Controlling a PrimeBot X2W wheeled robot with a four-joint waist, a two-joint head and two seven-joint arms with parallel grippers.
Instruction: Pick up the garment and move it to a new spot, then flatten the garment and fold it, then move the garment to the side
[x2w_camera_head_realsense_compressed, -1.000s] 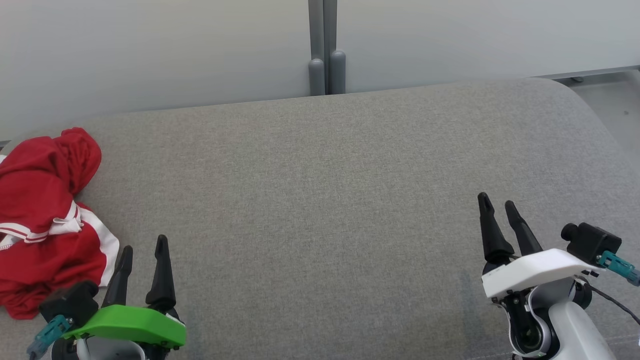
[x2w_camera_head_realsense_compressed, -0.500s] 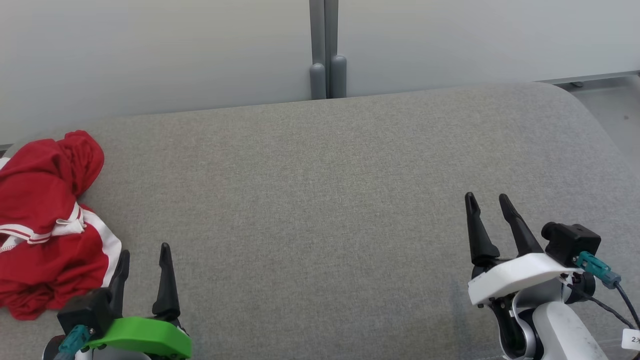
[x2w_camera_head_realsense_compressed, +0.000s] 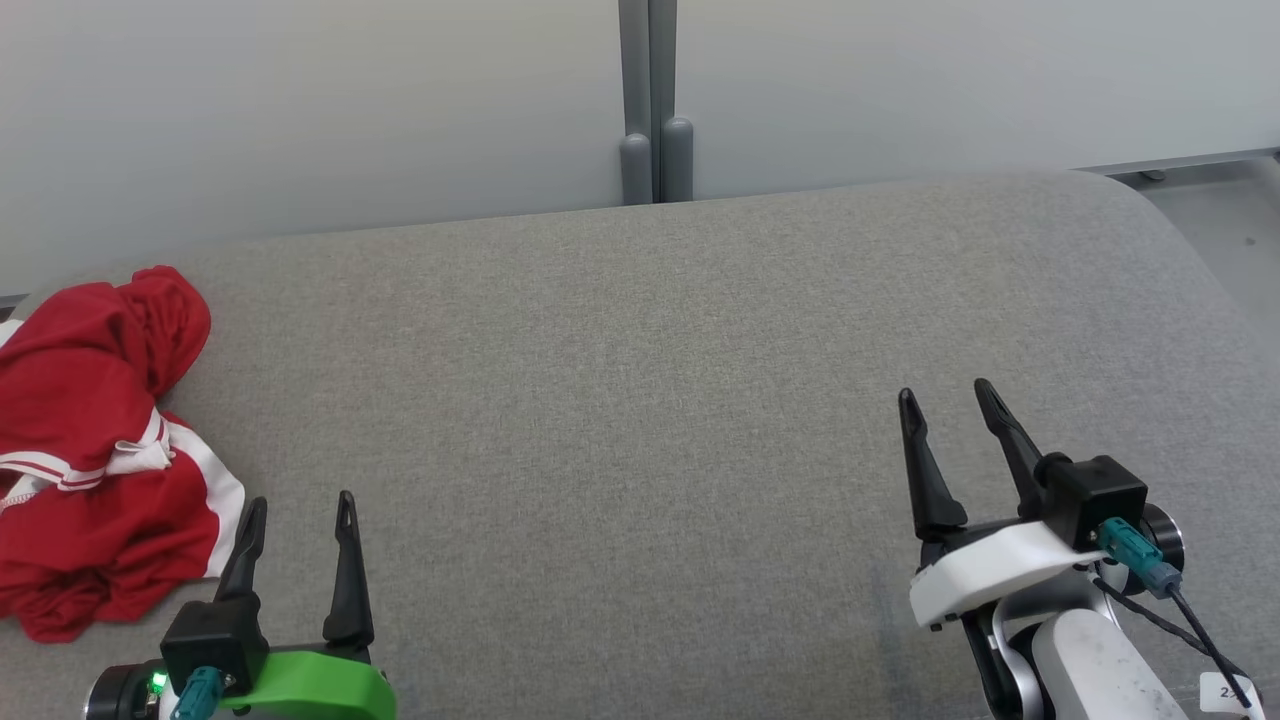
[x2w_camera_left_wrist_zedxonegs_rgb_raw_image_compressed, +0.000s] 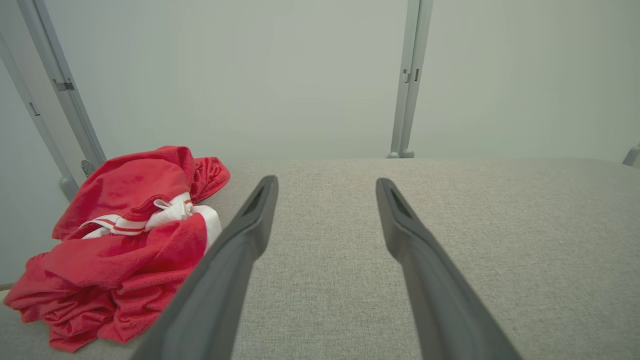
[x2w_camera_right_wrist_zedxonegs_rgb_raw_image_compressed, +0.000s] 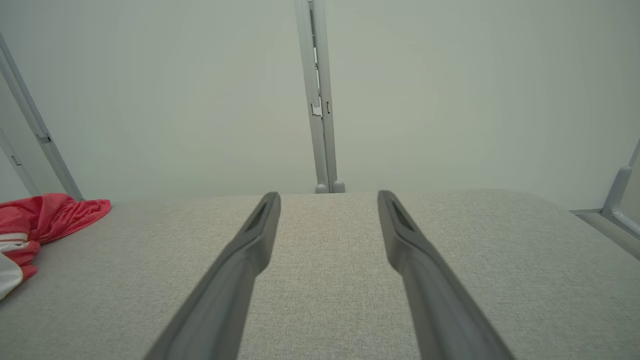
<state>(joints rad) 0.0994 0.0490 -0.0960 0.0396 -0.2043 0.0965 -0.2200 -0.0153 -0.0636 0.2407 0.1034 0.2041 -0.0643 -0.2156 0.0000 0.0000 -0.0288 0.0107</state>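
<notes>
Nearest, at lower left: left gripper (x2w_camera_head_realsense_compressed: 302, 501), fingers spread apart, clamping nothing. At lower right: right gripper (x2w_camera_head_realsense_compressed: 945, 390), likewise spread and empty. Just beside the left gripper's outer finger, at the left edge of the grey upholstered surface (x2w_camera_head_realsense_compressed: 640, 400): crumpled red garment (x2w_camera_head_realsense_compressed: 90, 450) with white stripes, heap elongated near-to-far, collar and hem indistinguishable. Beyond: pale wall panels (x2w_camera_head_realsense_compressed: 300, 100), grey post (x2w_camera_head_realsense_compressed: 655, 100) between.
</notes>
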